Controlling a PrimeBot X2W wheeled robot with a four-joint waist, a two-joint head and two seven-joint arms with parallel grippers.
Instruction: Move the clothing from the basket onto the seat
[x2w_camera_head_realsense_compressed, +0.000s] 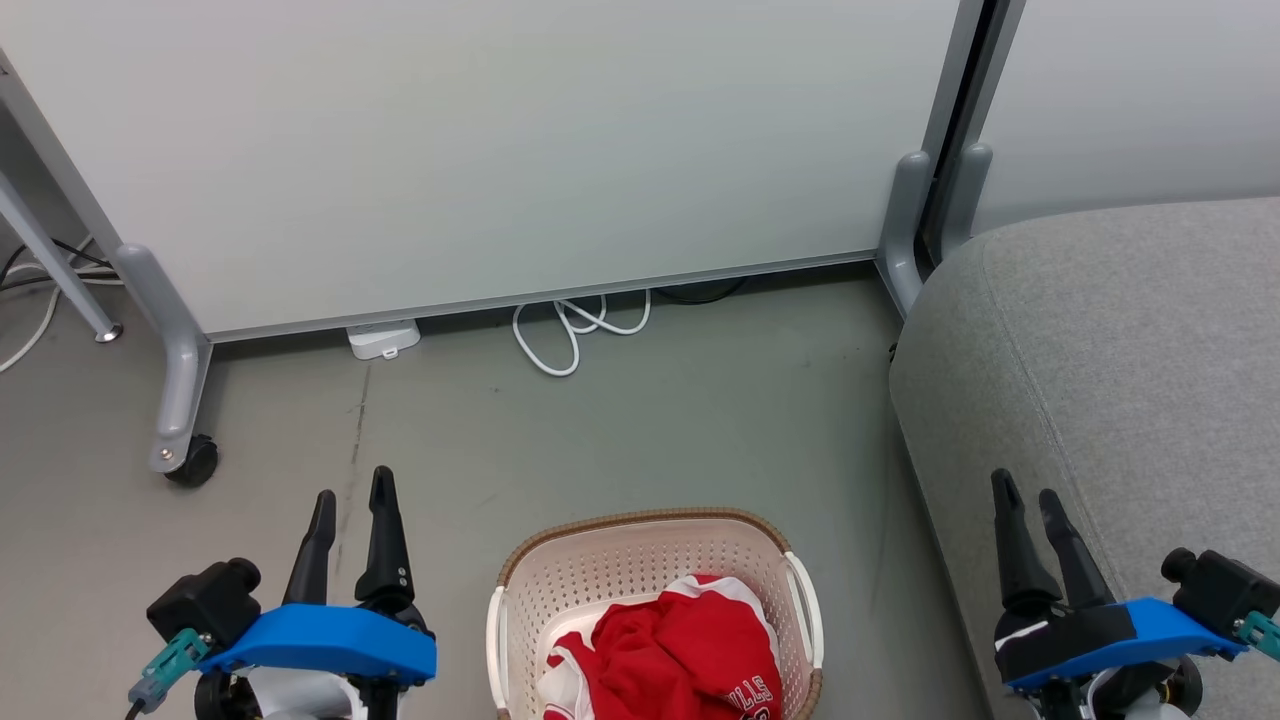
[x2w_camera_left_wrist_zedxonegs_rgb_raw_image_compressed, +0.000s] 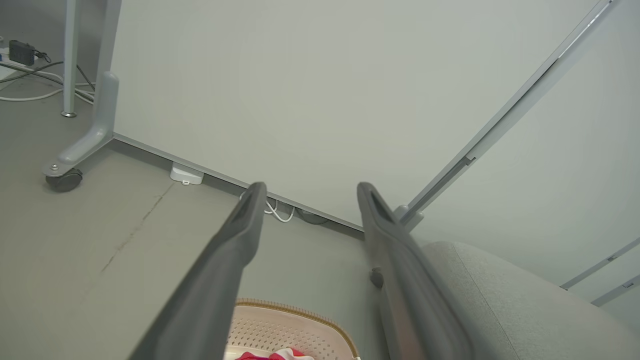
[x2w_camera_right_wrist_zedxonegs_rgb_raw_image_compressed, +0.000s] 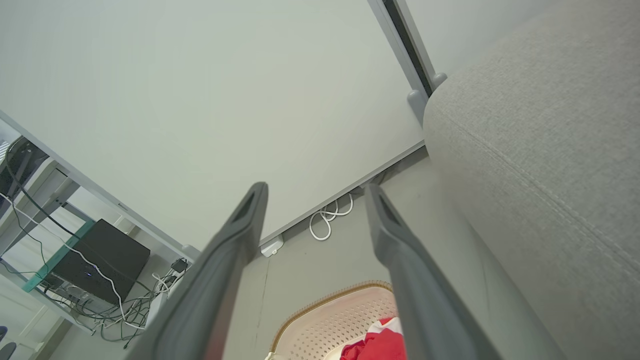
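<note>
Clothing, seemingly bunched, in basket on grey floor; seat beside.

It looks like an office or lab space — white partition panels on castor feet, loose cables on the grey floor, a black device on a shelf.

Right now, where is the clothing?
In the head view, the clothing lies bunched in the basket at bottom centre, on the floor between the left pincer and right pincer, left of the seat.
</note>
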